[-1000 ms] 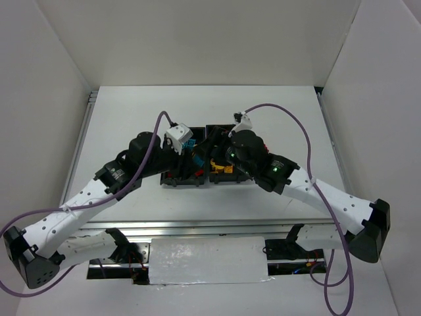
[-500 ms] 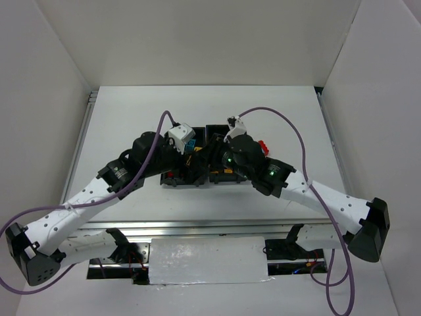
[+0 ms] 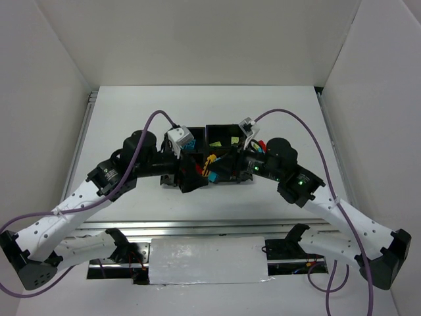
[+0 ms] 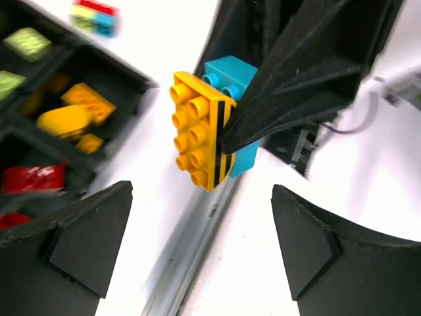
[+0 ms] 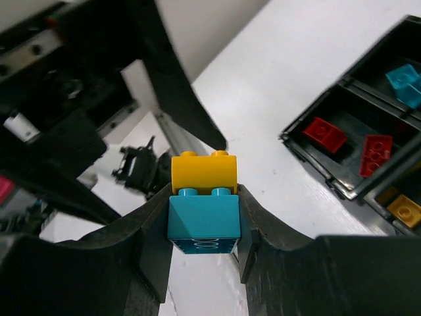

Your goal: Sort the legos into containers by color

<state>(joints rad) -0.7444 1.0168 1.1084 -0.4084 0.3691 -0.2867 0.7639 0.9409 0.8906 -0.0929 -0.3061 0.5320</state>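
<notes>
A yellow-orange lego (image 5: 204,172) is stuck on a cyan lego (image 5: 202,222), and my right gripper (image 5: 204,214) is shut on the cyan one. In the top view this pair (image 3: 211,166) hangs over the near part of the black tray (image 3: 220,127). My left gripper (image 4: 200,220) stands open facing the pair, and the yellow lego (image 4: 197,138) sits beyond its fingers (image 4: 85,237) without touching them. The tray's containers hold yellow legos (image 4: 69,112), lime ones (image 4: 26,43), red ones (image 5: 325,135) and a cyan one (image 5: 404,82).
A small stack of joined bricks with red on top (image 4: 97,14) lies on the table beside the tray, at the tray's right (image 3: 262,145) in the top view. Both arms crowd over the tray. A metal rail (image 4: 191,263) runs along the table's near edge.
My left gripper has opened and let go of the joined pair. My right gripper has shut on the cyan lego, and the right arm has swung back to the right.
</notes>
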